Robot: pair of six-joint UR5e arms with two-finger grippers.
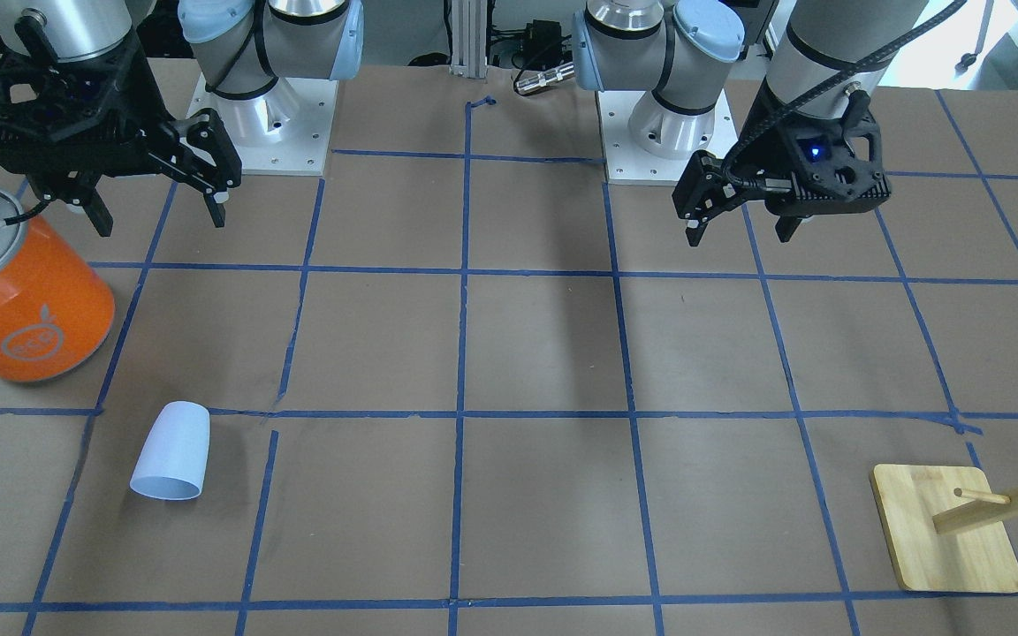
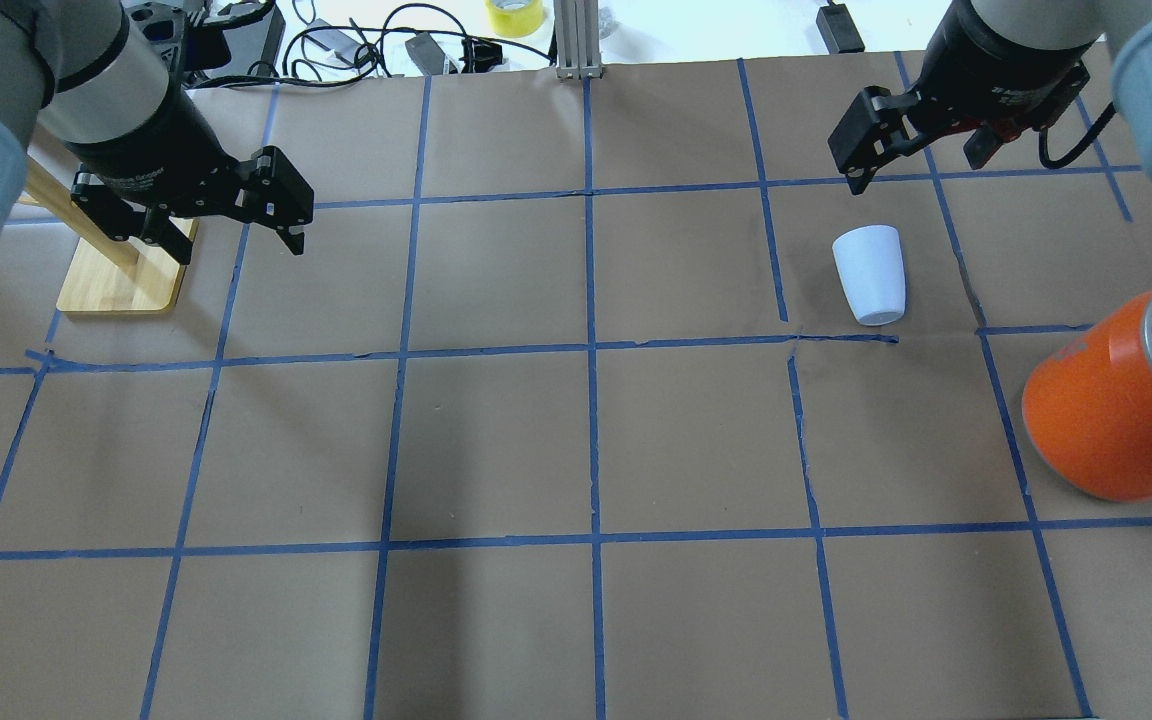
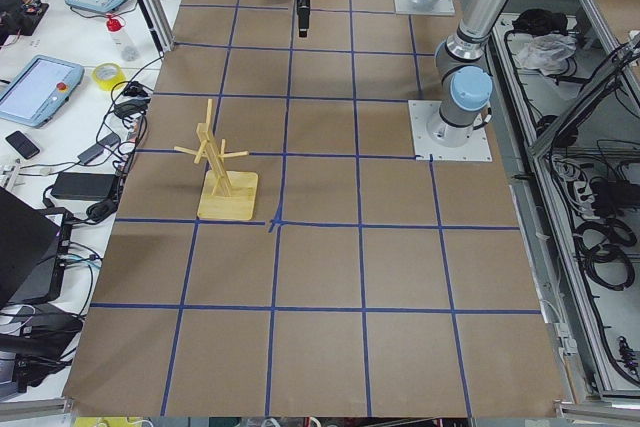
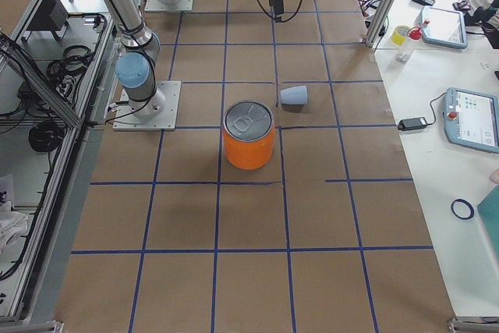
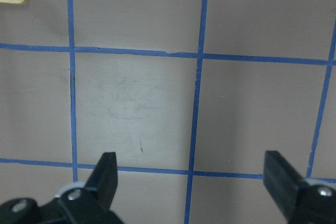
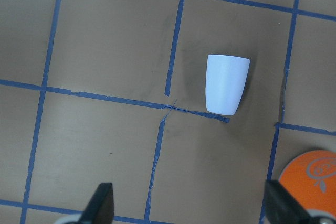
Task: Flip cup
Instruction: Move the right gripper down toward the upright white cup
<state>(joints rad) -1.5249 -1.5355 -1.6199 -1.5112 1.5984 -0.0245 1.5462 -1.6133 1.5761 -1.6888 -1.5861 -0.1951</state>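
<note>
The pale lavender-blue cup [image 1: 171, 450] lies on its side on the brown table, its wide mouth pointing away from the robot. It also shows in the overhead view [image 2: 870, 274], the right side view [image 4: 294, 95] and the right wrist view [image 6: 226, 83]. My right gripper [image 1: 160, 216] is open and empty; it hangs above the table on the robot's side of the cup [image 2: 916, 170], its fingertips [image 6: 102, 203] at the bottom of its wrist view. My left gripper [image 1: 739, 234] is open and empty, far from the cup [image 2: 236, 248], over bare table [image 5: 191, 177].
A large orange can [image 1: 23, 300] with a silver lid stands near the cup, toward the table's right end [image 2: 1106, 420]. A wooden peg stand [image 1: 942, 530] sits on the left side, under the left arm [image 2: 121, 280]. Blue tape lines grid the table.
</note>
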